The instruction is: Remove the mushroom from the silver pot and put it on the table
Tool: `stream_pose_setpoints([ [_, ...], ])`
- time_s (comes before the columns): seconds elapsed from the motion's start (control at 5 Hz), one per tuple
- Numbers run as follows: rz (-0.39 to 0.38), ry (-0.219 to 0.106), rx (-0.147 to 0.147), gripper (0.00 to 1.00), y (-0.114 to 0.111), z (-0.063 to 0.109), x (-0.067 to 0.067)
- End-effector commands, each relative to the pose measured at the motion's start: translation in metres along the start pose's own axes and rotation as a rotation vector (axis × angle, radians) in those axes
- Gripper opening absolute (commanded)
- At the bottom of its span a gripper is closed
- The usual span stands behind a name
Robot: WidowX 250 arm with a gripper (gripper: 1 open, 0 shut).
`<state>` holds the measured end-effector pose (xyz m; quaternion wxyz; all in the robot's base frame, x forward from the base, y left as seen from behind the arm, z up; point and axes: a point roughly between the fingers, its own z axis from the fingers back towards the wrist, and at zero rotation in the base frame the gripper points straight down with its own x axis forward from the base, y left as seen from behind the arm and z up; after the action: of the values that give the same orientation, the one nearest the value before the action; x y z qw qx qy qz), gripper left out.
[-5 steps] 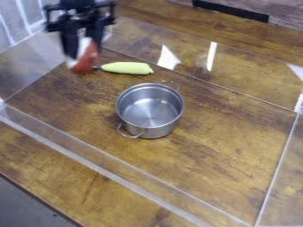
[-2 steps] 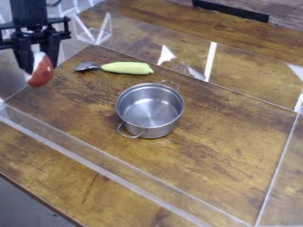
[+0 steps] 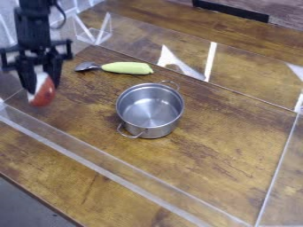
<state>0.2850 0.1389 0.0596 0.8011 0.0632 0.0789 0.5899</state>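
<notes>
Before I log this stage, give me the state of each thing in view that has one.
Pot: upright, uncovered, nothing inside.
Mushroom: out of the pot, between the jaws.
Jaws: closed on the mushroom.
Spoon: lying on the table.

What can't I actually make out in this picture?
- Camera view: the pincer's tips and the mushroom are blurred, so their exact contact is unclear.
- Camera view: whatever touches the table under the mushroom is hidden behind it.
- Camera view: the robot arm is cut off by the top edge.
</notes>
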Motion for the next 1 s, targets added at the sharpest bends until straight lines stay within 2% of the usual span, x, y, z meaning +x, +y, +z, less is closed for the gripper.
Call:
stream_pose_setpoints([
  [0.0,0.006,-0.025,-0.03,0.0,-0.002,-0.004,0.007],
  [0.2,-0.005,-0.011,-0.034,0.0,-0.005,-0.015,0.01],
  [0.6,-0.147,0.027,-0.047,0.0,-0.03,-0.017,0.016],
  [0.8,-0.215,0.047,-0.053,1.0,-0.038,-0.015,0.018],
])
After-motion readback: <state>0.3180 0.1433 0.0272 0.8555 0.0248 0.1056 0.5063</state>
